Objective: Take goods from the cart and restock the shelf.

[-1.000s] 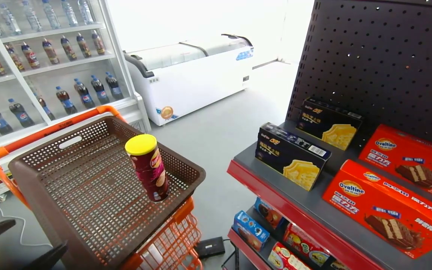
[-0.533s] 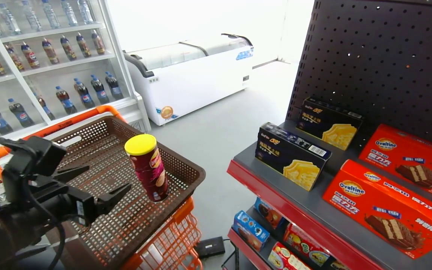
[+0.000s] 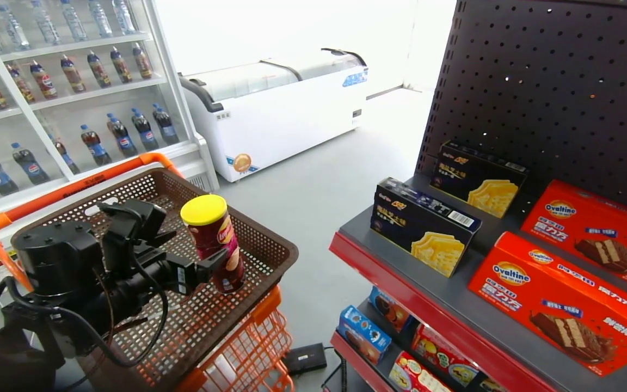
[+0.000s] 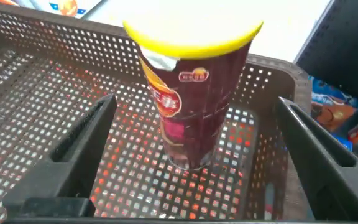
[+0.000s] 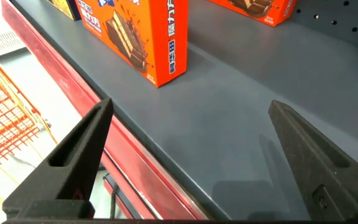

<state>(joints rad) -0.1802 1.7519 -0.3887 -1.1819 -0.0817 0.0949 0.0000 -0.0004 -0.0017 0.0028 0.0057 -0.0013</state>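
The can (image 3: 214,242), yellow-lidded, stands on end in the brown basket (image 3: 145,188) on top of the orange cart (image 3: 253,337), near the basket's shelf-side rim. The left gripper (image 4: 194,106) is level with the can's body. Its fingers (image 4: 79,143) are spread wide, one on each side of the can, with a gap visible on both sides. The right gripper (image 5: 191,109) hangs over bare grey shelf (image 5: 241,149), its fingers (image 5: 309,155) wide apart and holding nothing. An orange box (image 5: 145,37) stands on the shelf just beyond it. Dark boxes (image 3: 422,226) occupy the shelf's cart-side end.
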